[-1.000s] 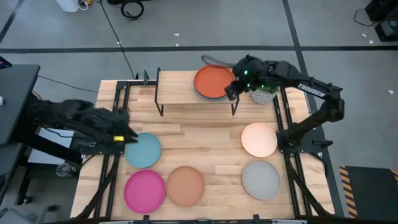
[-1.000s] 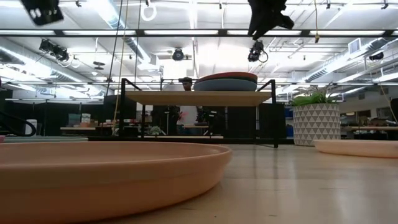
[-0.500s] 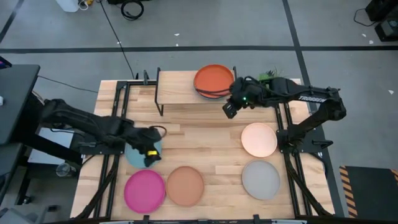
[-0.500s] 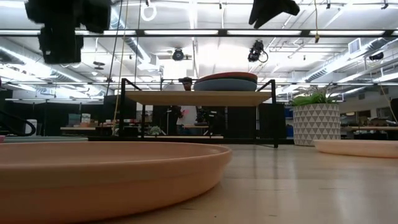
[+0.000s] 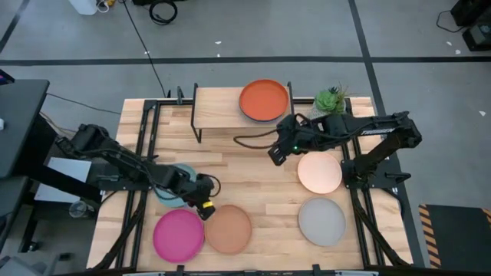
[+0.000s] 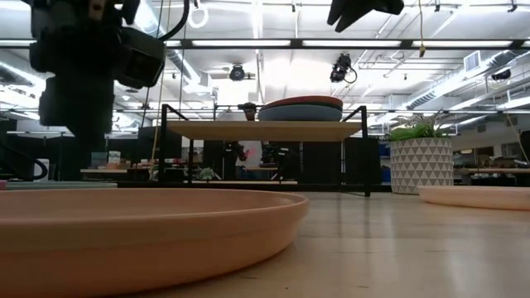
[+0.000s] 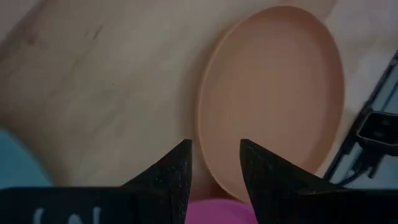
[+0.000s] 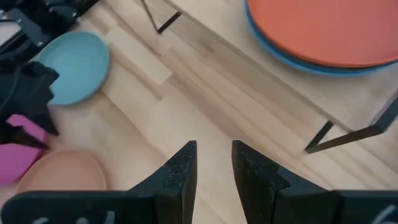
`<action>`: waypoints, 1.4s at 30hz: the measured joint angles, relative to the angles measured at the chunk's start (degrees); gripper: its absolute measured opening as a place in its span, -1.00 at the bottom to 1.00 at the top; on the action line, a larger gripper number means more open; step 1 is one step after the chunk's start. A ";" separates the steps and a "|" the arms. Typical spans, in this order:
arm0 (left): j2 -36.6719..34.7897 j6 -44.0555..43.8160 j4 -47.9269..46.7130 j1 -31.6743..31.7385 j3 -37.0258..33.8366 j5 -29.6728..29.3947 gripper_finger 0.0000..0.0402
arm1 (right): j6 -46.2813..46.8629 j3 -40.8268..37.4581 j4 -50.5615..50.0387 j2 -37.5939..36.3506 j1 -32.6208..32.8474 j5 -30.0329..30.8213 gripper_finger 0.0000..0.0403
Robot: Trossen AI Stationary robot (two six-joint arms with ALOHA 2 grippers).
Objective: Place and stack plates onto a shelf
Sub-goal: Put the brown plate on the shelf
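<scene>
The shelf (image 5: 230,115) stands at the table's far edge. The orange plate (image 5: 265,100) lies on its right half, on top of a blue plate (image 8: 280,57). On the table lie the light blue plate (image 5: 170,192), magenta plate (image 5: 179,234), tan plate (image 5: 228,228), cream plate (image 5: 320,172) and grey plate (image 5: 321,221). My left gripper (image 7: 214,149) is open. It hovers over the tan plate's (image 7: 273,93) left rim, with a finger on either side of it, apart from it. My right gripper (image 5: 275,153) is open over bare table, near of the shelf.
A potted plant (image 5: 330,102) stands right of the shelf. My left arm (image 5: 123,165) crosses over the light blue plate and hides part of it. Bare wood (image 5: 245,172) lies between the shelf and the near row of plates. Black rails (image 5: 146,146) run along both table sides.
My left gripper has swung from the table's left edge, across the light blue plate, rightward and nearer, and has come down over the tan plate's rim. My right gripper has drawn back from the orange plate on the shelf, toward the near edge and the table's middle.
</scene>
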 joint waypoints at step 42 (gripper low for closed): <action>11.33 -2.84 -0.22 -2.46 9.54 -7.88 -0.92 | -15.52 0.09 4.04 -8.20 0.50 -2.00 -0.47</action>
